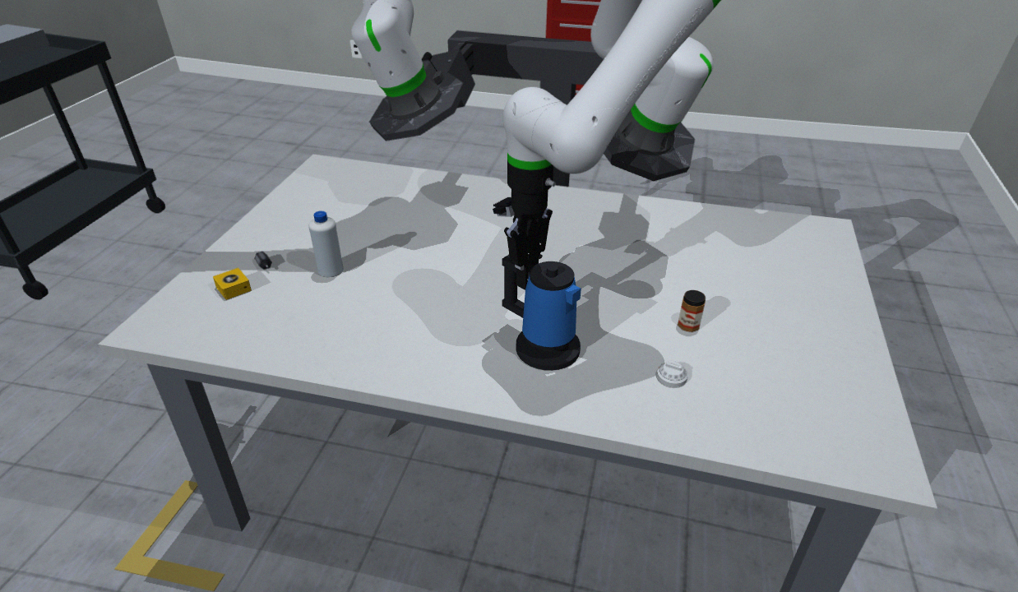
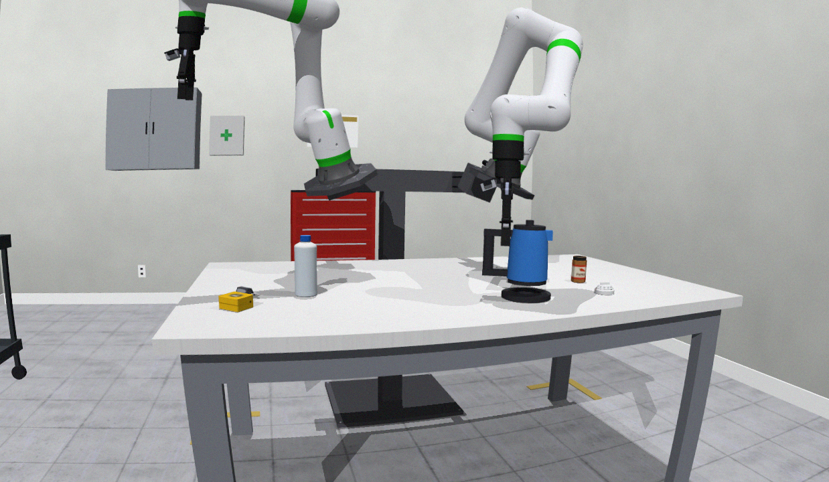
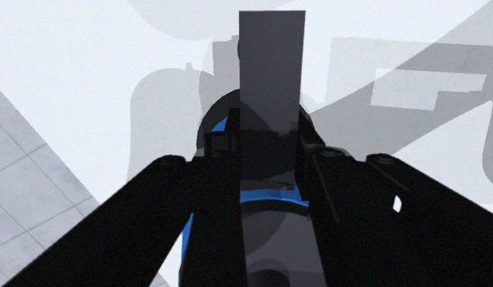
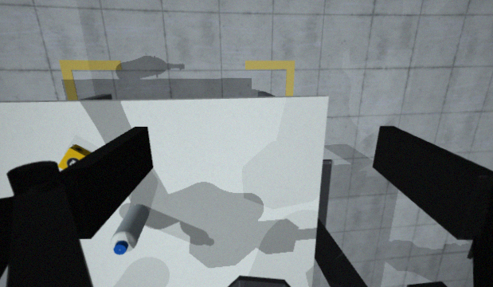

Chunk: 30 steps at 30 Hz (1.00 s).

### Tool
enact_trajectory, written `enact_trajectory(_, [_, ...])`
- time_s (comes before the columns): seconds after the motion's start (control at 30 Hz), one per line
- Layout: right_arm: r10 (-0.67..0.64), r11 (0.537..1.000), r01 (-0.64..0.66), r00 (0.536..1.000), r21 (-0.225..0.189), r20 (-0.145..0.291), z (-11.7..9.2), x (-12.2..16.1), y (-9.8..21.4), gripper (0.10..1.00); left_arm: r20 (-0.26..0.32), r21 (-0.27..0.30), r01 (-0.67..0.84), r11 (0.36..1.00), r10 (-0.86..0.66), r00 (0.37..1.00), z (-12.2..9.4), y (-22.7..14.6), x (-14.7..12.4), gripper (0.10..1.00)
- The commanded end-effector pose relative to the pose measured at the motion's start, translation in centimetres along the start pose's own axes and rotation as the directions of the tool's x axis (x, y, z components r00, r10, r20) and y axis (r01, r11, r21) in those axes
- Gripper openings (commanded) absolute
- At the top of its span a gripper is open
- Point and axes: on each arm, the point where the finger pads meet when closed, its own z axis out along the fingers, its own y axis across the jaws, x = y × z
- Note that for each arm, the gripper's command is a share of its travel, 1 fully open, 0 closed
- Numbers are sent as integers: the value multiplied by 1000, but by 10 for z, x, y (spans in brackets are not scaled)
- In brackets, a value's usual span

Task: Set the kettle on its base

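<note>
The blue kettle (image 1: 549,312) (image 2: 528,254) (image 3: 270,195) with a black lid hangs upright just above its round black base (image 1: 548,360) (image 2: 525,298) (image 3: 209,113). A thin gap shows between them in the exterior view. The kettle looks roughly centred over the base. The stud and the ring underneath are hidden. My left gripper (image 1: 525,269) (image 2: 505,235) (image 3: 263,127) is shut on the kettle's black handle (image 1: 510,283) (image 2: 488,252) (image 3: 271,60), at its upper bar. My right gripper (image 2: 185,94) (image 4: 262,147) is open and empty, high and away from the kettle.
A jar (image 1: 691,311) (image 2: 578,269) and a white knob-like part (image 1: 672,373) (image 2: 604,289) lie to the right of the base. A bottle (image 1: 326,247) (image 2: 305,269) (image 4: 131,227), a yellow box (image 1: 231,284) (image 2: 236,301) and a small dark part (image 1: 263,259) are at the left.
</note>
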Motion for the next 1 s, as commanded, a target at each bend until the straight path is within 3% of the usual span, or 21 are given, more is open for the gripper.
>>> enact_trajectory(0.0, [0,1000,0,1000,0,-2,-1,0,0,1000,-1,2,1,1000,-1,1000,-1,-1,0,99])
enact_trajectory(0.63, [0,1000,0,1000,0,-2,-1,0,0,1000,-1,2,1,1000,-1,1000,-1,-1,0,99])
enact_trajectory(0.97, [0,1000,0,1000,0,-2,-1,0,0,1000,-1,2,1,1000,-1,1000,13,-1,0,99])
